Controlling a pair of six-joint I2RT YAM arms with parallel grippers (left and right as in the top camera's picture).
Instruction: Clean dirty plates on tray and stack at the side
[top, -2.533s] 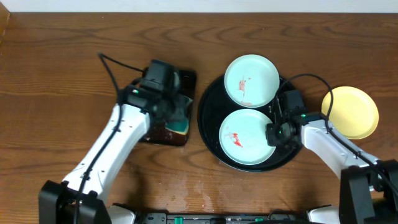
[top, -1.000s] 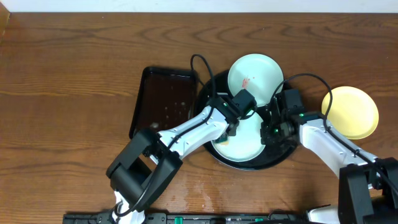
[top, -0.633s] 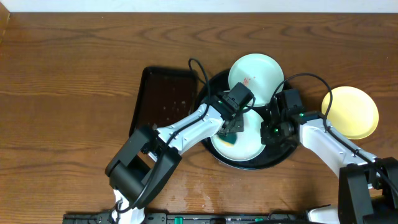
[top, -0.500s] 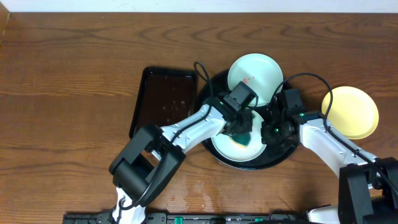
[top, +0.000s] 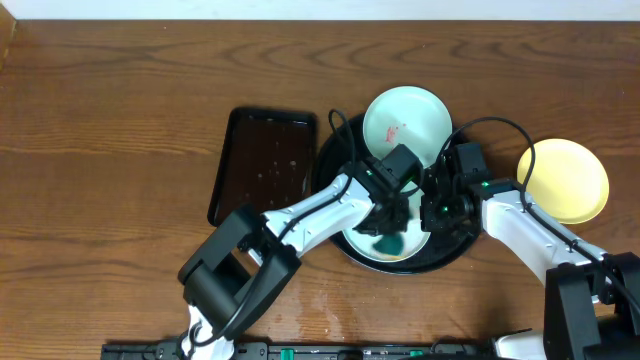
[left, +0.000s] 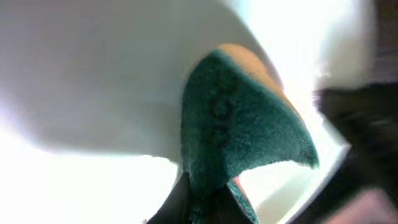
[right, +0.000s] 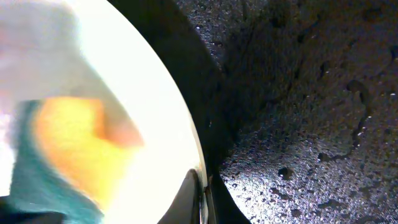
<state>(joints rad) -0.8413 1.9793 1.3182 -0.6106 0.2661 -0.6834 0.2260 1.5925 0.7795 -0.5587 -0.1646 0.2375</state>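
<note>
Plates (top: 405, 120), three, all in the right half of the desk (top: 100, 150).

Farthest left, near the desk's middle and just beside the round tray (top: 447, 252): rectangular tray (top: 262, 165), black, speckled.

Reaching in from the front edge across the round tray's left rim: left gripper (top: 395, 215), clamped tight on a sponge (top: 388, 242) with a green face and a yellow-orange back.

Directly under that gripper: front plate (top: 415, 248), pale mint-white, lying in the round tray's front half, with the sponge pressed onto its inner surface. Same contact in the left wrist view, green face against white.

Behind it, toward the round tray's back rim: back plate (top: 405, 120), mint-white, red smear left of its centre, touched by neither gripper. Meeting the front plate or not: cannot tell, hidden by the left gripper.

At the front plate's right rim: right gripper (top: 432, 212), jaws drawn narrow and pinching that rim, with wet black tray floor just beside it in the right wrist view.

Farthest right, off the round tray, on bare desk near the right edge: yellow plate (top: 563, 180), lying flat, apart from both grippers.
</note>
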